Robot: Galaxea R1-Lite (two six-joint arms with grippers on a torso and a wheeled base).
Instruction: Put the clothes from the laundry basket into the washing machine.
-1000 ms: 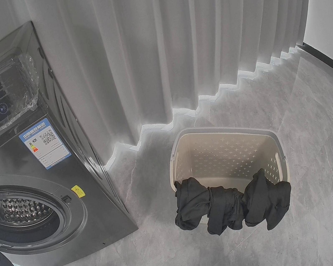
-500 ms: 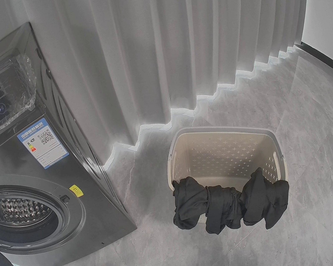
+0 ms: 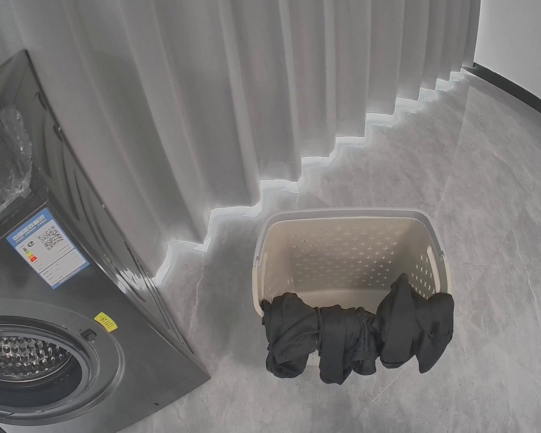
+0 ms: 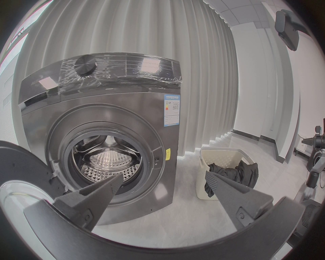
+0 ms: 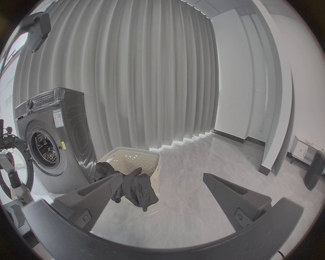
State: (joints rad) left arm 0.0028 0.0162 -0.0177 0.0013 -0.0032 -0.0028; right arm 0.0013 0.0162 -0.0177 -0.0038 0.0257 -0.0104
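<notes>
Standing on the grey stone floor [image 3: 499, 187] with a pleated grey curtain [image 3: 260, 78] at its 12 o'clock, the cream laundry basket [image 3: 339, 215] holds black clothes [image 3: 354, 340] draped over its 6 o'clock rim and hanging partly outside. The washing machine [image 3: 44, 302] sits at the basket's 9 o'clock, well apart, its door [image 4: 23, 169] swung wide and the perforated drum [image 4: 108, 162] exposed. The left gripper [image 4: 163, 176] hovers before the drum, jaws spread and empty. The right gripper [image 5: 162, 176], likewise spread and empty, is off the basket's 5 o'clock.
</notes>
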